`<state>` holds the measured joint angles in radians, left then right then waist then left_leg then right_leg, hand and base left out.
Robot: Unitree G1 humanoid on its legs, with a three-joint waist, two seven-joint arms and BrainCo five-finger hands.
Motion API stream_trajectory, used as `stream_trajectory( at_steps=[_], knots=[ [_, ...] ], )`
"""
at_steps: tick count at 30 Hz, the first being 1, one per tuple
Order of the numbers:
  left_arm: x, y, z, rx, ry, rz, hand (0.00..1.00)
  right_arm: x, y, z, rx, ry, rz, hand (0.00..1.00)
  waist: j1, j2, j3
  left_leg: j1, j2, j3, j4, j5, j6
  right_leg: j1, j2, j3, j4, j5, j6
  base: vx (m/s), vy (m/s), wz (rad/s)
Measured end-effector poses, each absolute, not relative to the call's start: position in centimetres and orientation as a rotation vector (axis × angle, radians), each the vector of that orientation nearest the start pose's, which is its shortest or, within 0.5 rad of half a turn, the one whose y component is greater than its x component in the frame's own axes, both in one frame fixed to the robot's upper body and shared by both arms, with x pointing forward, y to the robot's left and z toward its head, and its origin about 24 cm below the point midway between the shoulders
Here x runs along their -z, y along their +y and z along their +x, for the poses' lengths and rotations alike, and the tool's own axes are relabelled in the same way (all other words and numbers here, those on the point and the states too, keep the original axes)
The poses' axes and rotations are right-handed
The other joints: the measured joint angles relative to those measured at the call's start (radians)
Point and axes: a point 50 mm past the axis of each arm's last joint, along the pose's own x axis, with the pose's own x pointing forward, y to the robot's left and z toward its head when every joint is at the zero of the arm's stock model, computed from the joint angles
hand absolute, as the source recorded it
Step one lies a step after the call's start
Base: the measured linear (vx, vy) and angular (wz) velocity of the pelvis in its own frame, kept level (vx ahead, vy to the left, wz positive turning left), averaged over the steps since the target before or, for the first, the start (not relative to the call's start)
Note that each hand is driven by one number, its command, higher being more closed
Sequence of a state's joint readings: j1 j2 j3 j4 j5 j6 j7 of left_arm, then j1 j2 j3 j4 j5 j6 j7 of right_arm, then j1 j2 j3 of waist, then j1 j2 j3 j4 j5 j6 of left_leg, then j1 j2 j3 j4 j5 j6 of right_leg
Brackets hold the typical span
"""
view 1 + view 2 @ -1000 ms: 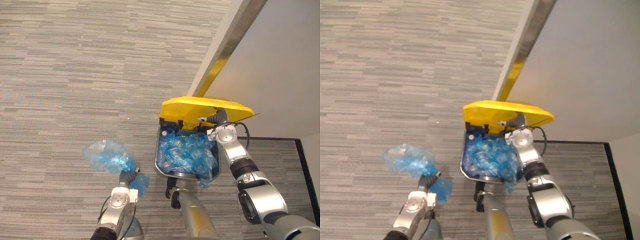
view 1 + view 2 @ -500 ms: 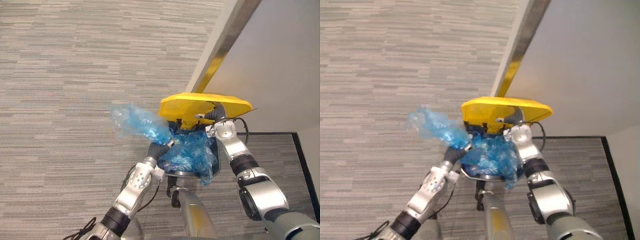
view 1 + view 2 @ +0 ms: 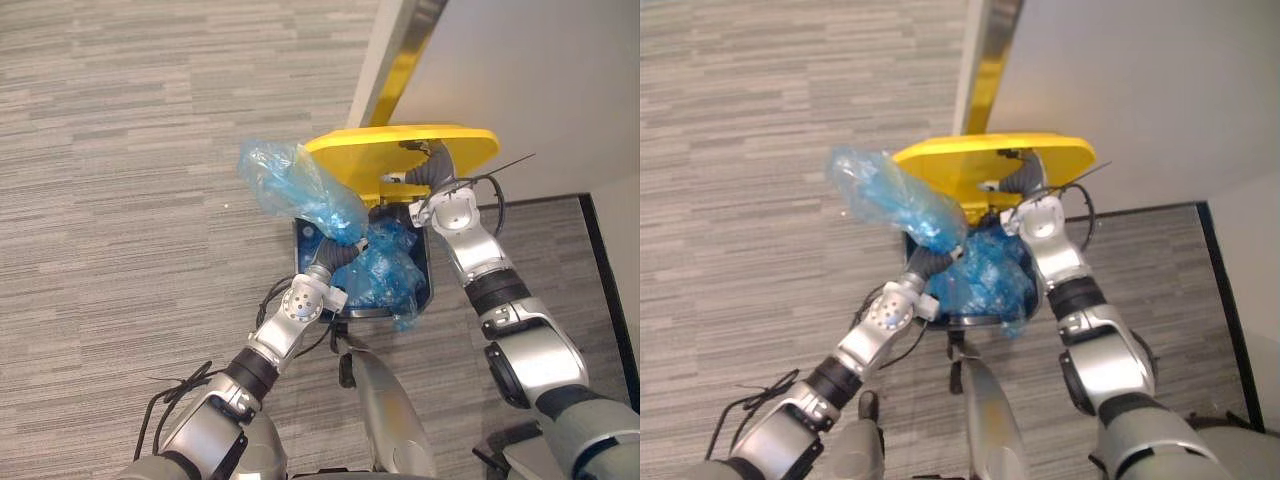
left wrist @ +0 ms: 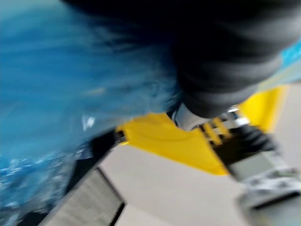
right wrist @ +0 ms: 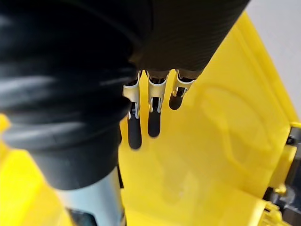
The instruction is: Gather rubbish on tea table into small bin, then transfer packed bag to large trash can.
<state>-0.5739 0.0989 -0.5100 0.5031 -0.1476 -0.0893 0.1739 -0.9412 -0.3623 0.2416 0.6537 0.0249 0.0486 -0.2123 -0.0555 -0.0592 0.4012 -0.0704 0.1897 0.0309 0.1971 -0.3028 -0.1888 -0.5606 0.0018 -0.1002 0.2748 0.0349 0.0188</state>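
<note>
A crumpled blue plastic bag (image 3: 295,190) hangs in the air over the left rim of the large trash can (image 3: 301,235). My left hand (image 3: 343,254) is shut on the bag's neck, just above the can's blue liner (image 3: 392,278). The bag also shows as blue film (image 4: 61,84) in the left wrist view. The can's yellow lid (image 3: 400,152) stands raised. My right hand (image 3: 428,183) is under it, and its straight fingers (image 5: 151,113) press on the lid's underside (image 5: 221,122).
The can stands against a pale wall (image 3: 530,70) beside a metal corner strip (image 3: 400,45). Grey striped carpet (image 3: 120,200) spreads to the left. A black skirting line (image 3: 603,265) runs at the right.
My left arm has swung the blue bag from low on the left up and to the right, over the can's opening. The right hand stays under the raised lid. The camera has shifted.
</note>
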Motion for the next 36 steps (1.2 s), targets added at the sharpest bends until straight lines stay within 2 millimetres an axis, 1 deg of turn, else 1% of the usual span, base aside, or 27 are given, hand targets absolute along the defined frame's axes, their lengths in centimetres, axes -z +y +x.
stream_trajectory(
  at_steps=[2, 5, 6, 9, 10, 12, 14, 16, 19, 21, 24, 27, 31, 35, 36],
  knots=[
    [-7.5, 3.8, 33.1, 0.374, -0.09, 0.22, 1.0, -19.8, -15.2, 39.9, 0.065, -0.266, -0.444, 0.0, -0.003, 0.0, 0.005, -0.006, -0.003, -0.001, 0.006, -0.007, -0.002, -0.007, -0.001, 0.005, 0.004, 0.0, 0.0, -0.02, 0.014, -0.02],
    [-6.5, 4.2, 33.5, 0.357, -0.044, 0.274, 1.0, -21.1, -14.9, 40.1, 0.071, -0.304, -0.441, 0.0, -0.007, 0.0, 0.005, -0.055, -0.008, -0.012, 0.04, -0.024, -0.003, -0.045, -0.008, 0.013, 0.018, -0.002, 0.002, -0.05, -0.014, 0.02],
    [-5.7, 4.7, 33.7, 0.338, -0.006, 0.293, 1.0, -21.6, -14.6, 40.1, 0.068, -0.32, -0.445, 0.0, -0.01, 0.001, 0.005, -0.065, -0.008, -0.013, 0.041, -0.023, -0.005, -0.054, -0.006, 0.012, 0.019, -0.002, 0.002, -0.01, -0.042, 0.02],
    [-3.6, 5.8, 33.7, 0.284, 0.088, 0.361, 1.0, -22.1, -14.1, 39.9, 0.064, -0.346, -0.445, 0.0, -0.011, 0.003, 0.008, -0.071, -0.003, -0.012, 0.046, -0.02, -0.01, -0.068, -0.002, 0.004, 0.033, -0.004, 0.0, 0.02, -0.038, -0.03],
    [-2.7, 6.3, 33.8, 0.258, 0.13, 0.387, 0.0, -22.3, -13.9, 39.8, 0.057, -0.357, -0.443, 0.0, -0.014, 0.006, 0.012, -0.071, -0.001, -0.012, 0.045, -0.02, -0.011, -0.068, -0.001, 0.004, 0.034, -0.004, 0.0, 0.02, -0.032, -0.02],
    [-1.5, 7.6, 33.8, 0.213, 0.197, 0.434, 0.0, -22.2, -13.4, 39.8, 0.047, -0.361, -0.448, 0.0, -0.025, 0.005, 0.016, -0.073, -0.001, -0.012, 0.046, -0.02, -0.012, -0.068, -0.002, 0.004, 0.034, -0.004, 0.0, 0.0, 0.0, 0.0],
    [-0.7, 8.4, 33.8, 0.176, 0.239, 0.475, 0.0, -22.2, -13.3, 39.8, 0.048, -0.363, -0.444, 0.0, -0.027, 0.005, 0.016, -0.075, 0.004, -0.012, 0.045, -0.023, -0.017, -0.071, -0.002, 0.005, 0.034, -0.004, 0.0, 0.0, 0.0, 0.0],
    [-0.4, 9.2, 34.0, 0.141, 0.268, 0.528, 0.0, -22.4, -13.2, 39.6, 0.052, -0.378, -0.436, 0.0, -0.03, 0.005, 0.016, -0.086, 0.007, -0.014, 0.041, -0.022, -0.02, -0.081, -0.001, 0.004, 0.033, -0.007, 0.001, 0.0, -0.042, 0.07],
    [-0.1, 9.9, 34.2, 0.125, 0.299, 0.627, 0.0, -23.1, -12.4, 39.3, 0.029, -0.414, -0.411, 0.0, -0.031, 0.005, 0.016, -0.086, 0.008, -0.013, 0.013, -0.004, -0.034, -0.096, 0.001, -0.003, 0.033, -0.008, 0.0, 0.03, -0.04, 0.0],
    [-0.2, 9.9, 34.3, 0.127, 0.3, 0.67, 0.0, -23.3, -12.2, 39.1, 0.018, -0.425, -0.4, 0.0, -0.035, 0.005, 0.016, -0.085, 0.009, -0.012, 0.011, 0.0, -0.038, -0.103, 0.003, -0.007, 0.037, -0.005, -0.003, 0.05, -0.026, -0.02],
    [-0.1, 9.3, 34.2, 0.147, 0.297, 0.722, 0.0, -23.2, -12.0, 39.1, 0.008, -0.423, -0.395, 0.0, -0.04, 0.005, 0.016, -0.081, 0.009, -0.011, -0.009, 0.009, -0.041, -0.103, 0.003, -0.007, 0.036, -0.005, -0.004, 0.04, -0.018, 0.01],
    [0.0, 8.8, 34.0, 0.156, 0.301, 0.725, 0.0, -22.9, -11.9, 39.1, -0.003, -0.421, -0.401, 0.0, -0.04, 0.005, 0.016, -0.068, 0.005, -0.011, -0.023, 0.014, -0.04, -0.1, 0.001, -0.007, 0.036, -0.006, -0.004, 0.02, -0.004, 0.01],
    [0.2, 8.9, 33.9, 0.155, 0.305, 0.723, 0.0, -22.6, -11.9, 39.0, -0.012, -0.412, -0.404, 0.0, -0.04, 0.005, 0.016, -0.065, 0.005, -0.012, -0.031, 0.019, -0.04, -0.094, 0.0, -0.01, 0.035, -0.007, -0.004, 0.01, -0.002, 0.02],
    [0.7, 9.3, 33.5, 0.128, 0.33, 0.663, 0.0, -20.9, -12.4, 38.9, -0.014, -0.367, -0.411, 0.0, -0.043, 0.005, 0.016, -0.038, 0.007, -0.032, -0.055, 0.035, -0.038, -0.063, -0.009, -0.03, 0.032, -0.019, -0.005, 0.03, 0.0, 0.13],
    [0.7, 9.3, 33.5, 0.127, 0.328, 0.66, 0.0, -20.8, -12.5, 38.9, -0.014, -0.365, -0.41, 0.0, -0.043, 0.005, 0.016, -0.038, 0.007, -0.034, -0.055, 0.036, -0.037, -0.062, -0.01, -0.031, 0.032, -0.019, -0.006, 0.02, 0.01, 0.16]
  ],
)
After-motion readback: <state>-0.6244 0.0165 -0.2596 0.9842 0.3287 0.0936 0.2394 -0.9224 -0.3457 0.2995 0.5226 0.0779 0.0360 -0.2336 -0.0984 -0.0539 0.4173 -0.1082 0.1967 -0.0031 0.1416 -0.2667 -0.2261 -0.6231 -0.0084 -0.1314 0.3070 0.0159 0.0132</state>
